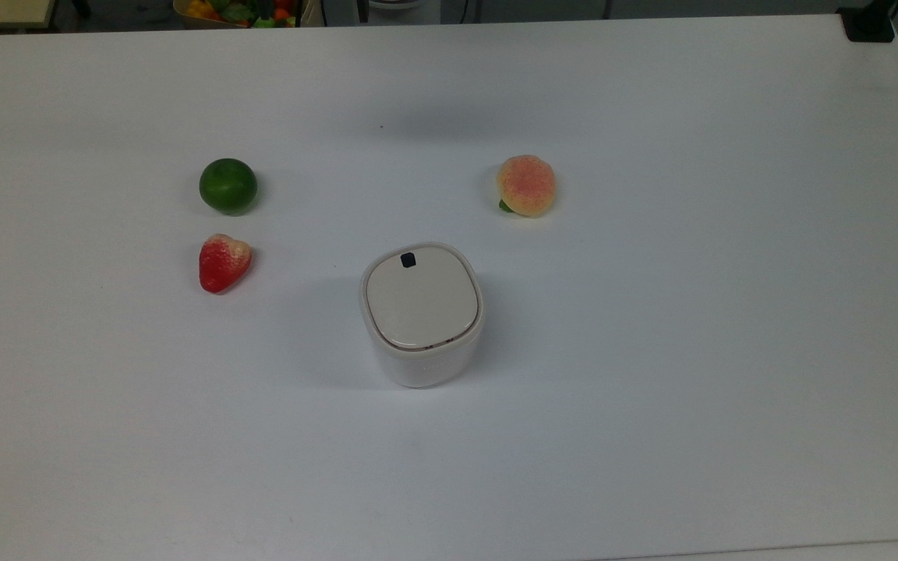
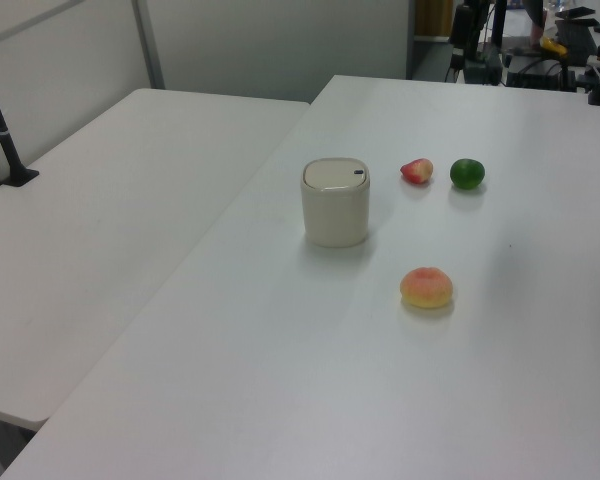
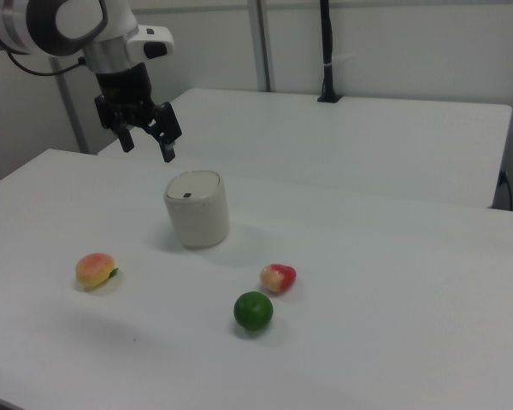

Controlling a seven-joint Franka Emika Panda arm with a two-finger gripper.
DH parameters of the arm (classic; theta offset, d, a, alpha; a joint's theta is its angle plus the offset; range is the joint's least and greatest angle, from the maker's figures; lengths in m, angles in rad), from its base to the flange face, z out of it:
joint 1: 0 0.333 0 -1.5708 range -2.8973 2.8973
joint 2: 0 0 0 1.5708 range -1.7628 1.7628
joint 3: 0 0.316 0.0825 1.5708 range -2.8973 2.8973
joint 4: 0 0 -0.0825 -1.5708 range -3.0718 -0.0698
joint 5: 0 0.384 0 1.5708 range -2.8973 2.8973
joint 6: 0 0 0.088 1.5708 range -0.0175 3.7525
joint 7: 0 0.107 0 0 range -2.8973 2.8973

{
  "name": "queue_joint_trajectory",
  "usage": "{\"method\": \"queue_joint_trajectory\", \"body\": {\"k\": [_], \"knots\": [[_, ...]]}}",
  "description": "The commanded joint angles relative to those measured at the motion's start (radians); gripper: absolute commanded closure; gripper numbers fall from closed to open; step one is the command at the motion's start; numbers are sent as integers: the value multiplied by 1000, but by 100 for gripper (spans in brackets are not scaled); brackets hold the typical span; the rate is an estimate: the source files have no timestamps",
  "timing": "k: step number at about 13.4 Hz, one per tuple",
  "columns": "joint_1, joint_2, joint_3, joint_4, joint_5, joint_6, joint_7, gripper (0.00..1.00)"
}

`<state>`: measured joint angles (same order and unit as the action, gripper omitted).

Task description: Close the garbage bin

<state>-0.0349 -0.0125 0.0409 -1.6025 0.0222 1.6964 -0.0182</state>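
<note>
The garbage bin point(image 1: 422, 312) is a small white rounded-square tub near the table's middle. Its beige lid point(image 1: 421, 298) lies flat on the rim, with a small black tab point(image 1: 408, 260) at the far edge in the top view. The garbage bin point(image 2: 335, 205) also shows with its lid down in the left view. In the right view my gripper point(image 3: 147, 147) hangs open in the air, above the garbage bin point(image 3: 197, 209) and a little toward the right view's left. It touches nothing and holds nothing.
A green lime point(image 1: 228, 185) and a red strawberry point(image 1: 223, 262) lie at the top view's left of the bin. A peach point(image 1: 526, 185) lies at the back right. A second white table point(image 2: 110, 220) adjoins on the left view's left, with a black post point(image 3: 325, 51).
</note>
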Motion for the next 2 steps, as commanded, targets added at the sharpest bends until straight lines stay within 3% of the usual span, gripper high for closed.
{"method": "queue_joint_trajectory", "body": {"k": [1, 2], "knots": [[18, -10, -9, -16, -4, 22, -13, 0], [23, -7, -9, -16, -4, 22, -13, 0]]}}
